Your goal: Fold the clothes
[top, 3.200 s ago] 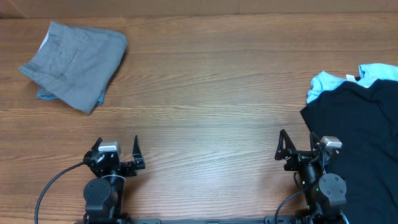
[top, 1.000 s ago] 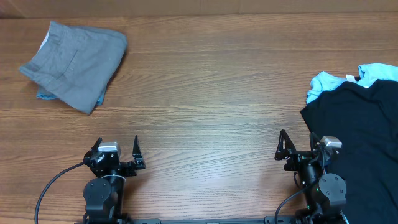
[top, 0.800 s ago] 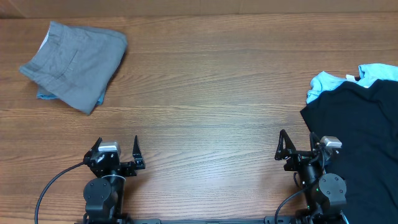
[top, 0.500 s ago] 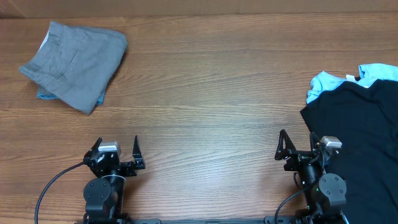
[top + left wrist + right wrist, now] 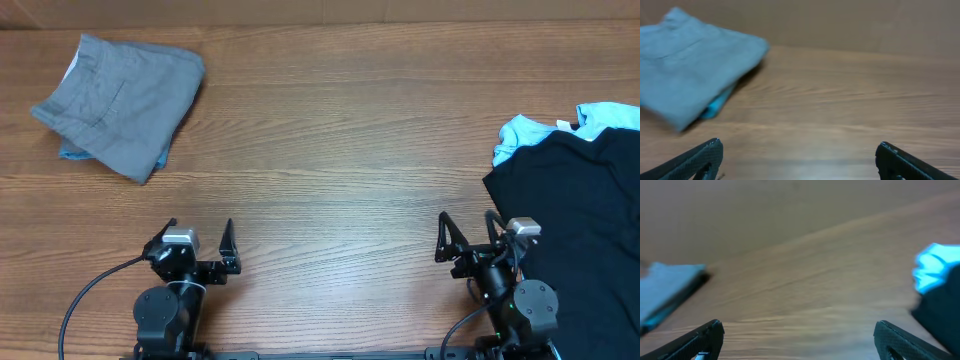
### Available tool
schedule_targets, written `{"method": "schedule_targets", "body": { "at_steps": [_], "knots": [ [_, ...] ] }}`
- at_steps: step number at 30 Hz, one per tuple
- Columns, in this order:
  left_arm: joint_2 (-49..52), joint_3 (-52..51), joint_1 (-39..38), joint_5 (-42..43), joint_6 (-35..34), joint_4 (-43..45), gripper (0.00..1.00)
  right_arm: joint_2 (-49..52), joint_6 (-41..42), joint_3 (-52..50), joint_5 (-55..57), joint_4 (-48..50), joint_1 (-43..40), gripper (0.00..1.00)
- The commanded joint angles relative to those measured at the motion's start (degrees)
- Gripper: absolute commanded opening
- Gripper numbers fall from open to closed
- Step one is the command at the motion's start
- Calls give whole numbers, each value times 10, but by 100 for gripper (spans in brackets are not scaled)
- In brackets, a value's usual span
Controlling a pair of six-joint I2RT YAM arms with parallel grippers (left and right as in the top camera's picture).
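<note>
A black T-shirt (image 5: pixel 580 210) lies spread at the table's right edge, partly out of view, on top of a light blue tee (image 5: pixel 545 128); both show at the right of the right wrist view, the blue one (image 5: pixel 935 272) above the black (image 5: pixel 942 317). Folded grey shorts (image 5: pixel 125 100) lie at the far left, with a blue garment edge under them; they also show in the left wrist view (image 5: pixel 685 85). My left gripper (image 5: pixel 200 240) is open and empty near the front edge. My right gripper (image 5: pixel 466 232) is open and empty, just left of the black T-shirt.
The wooden table (image 5: pixel 330 150) spans the view. A cable (image 5: pixel 85 295) runs from the left arm's base at the front left. A brown wall stands behind the table's far edge.
Both grippers have shifted slightly: the left one a little to the right, the right one a little to the left. The garments have not moved.
</note>
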Motion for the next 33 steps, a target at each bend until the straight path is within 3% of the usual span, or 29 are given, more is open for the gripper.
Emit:
{"method": "schedule_targets", "body": {
  "at_steps": [1, 7, 11, 25, 33],
  "knots": [
    [-6, 5, -4, 110, -27, 35, 100, -7, 1, 10, -88, 37, -2, 100],
    [19, 107, -4, 101, -18, 21, 100, 5, 6, 96, -99, 14, -2, 100],
    [125, 222, -4, 88, -16, -52, 100, 64, 33, 172, -98, -46, -2, 100],
    [637, 710, -4, 93, 6, -385, 100, 483, 31, 514, -4, -307, -2, 100],
    [741, 786, -4, 144, 10, -434, 100, 701, -16, 643, -41, -371, -2, 100]
  ]
}}
